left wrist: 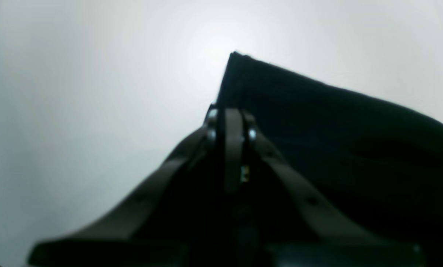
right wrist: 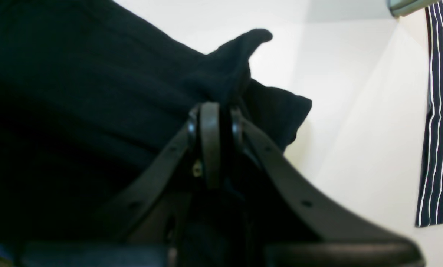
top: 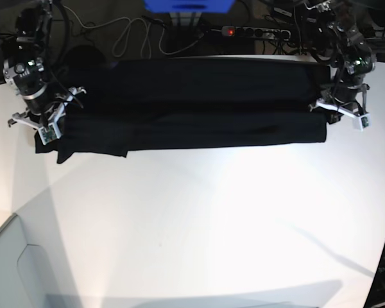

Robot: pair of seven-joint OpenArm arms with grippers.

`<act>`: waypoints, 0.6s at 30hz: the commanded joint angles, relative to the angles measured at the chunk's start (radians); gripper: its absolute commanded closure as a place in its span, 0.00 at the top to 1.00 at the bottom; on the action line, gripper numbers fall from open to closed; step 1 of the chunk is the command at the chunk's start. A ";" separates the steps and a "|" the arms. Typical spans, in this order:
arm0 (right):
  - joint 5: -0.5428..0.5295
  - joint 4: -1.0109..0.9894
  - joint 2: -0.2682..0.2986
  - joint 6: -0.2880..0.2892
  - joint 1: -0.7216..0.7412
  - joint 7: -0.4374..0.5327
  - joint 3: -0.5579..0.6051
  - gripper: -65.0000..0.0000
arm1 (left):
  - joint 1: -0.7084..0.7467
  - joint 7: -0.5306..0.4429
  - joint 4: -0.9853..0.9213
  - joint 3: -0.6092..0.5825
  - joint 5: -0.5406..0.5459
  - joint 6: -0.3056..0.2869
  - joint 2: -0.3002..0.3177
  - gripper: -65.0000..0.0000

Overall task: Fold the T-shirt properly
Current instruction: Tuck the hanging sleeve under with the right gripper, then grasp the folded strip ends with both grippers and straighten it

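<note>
The T-shirt (top: pixel 186 106) lies stretched as a long black band across the top of the base frame, plain dark side up, no print visible. Its lower edge runs nearly straight; a sleeve flap hangs lower at the left end.

Left hand (top: pixel 339 110) sits at the band's right end, fingers closed on the cloth edge; in the left wrist view the left hand (left wrist: pixel 230 111) is pinched shut with a black cloth corner rising just beyond its tips. Right hand (top: pixel 50 125) is at the band's left end, also clamped on fabric; the right wrist view shows the right hand (right wrist: pixel 214 107) closed tight with a bunched black tip poking up above it.

White surface (top: pixel 199 218) fills the middle and lower frame, glossy, with bright glare. Along the top edge: cables (top: pixel 131 35), a power strip (top: pixel 256 31) with a red light, and a blue object (top: pixel 187 5). Striped fabric (right wrist: pixel 440 111) hangs at the right edge of the right wrist view.
</note>
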State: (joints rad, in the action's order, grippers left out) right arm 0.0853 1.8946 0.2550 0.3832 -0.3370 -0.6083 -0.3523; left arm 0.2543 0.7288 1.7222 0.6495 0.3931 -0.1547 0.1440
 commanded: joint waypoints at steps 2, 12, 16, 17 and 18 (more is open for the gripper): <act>-0.003 0.016 0.013 0.003 0.000 0.021 -0.008 0.00 | 0.000 -0.024 0.019 0.005 0.007 -0.003 0.013 0.00; -0.003 -0.019 0.010 0.003 -0.034 0.015 -0.001 0.00 | -0.002 -0.024 0.005 0.000 0.007 -0.003 0.004 0.00; 0.001 -0.031 -0.013 0.003 -0.037 0.020 -0.009 0.00 | -0.010 -0.024 -0.055 -0.001 0.007 -0.003 0.012 0.00; 0.001 -0.043 -0.013 0.003 -0.037 0.018 -0.009 0.00 | -0.011 -0.025 -0.066 -0.001 0.007 -0.003 0.012 0.00; 0.001 -0.057 -0.013 0.003 -0.034 0.020 -0.009 0.00 | -0.011 -0.025 -0.078 -0.001 0.007 -0.003 0.013 0.00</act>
State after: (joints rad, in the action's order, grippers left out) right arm 0.0887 1.8244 0.2287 0.3832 -0.3759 -0.6056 -0.3527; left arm 0.2493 0.7223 1.6283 0.6434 0.3935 -0.1551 0.1406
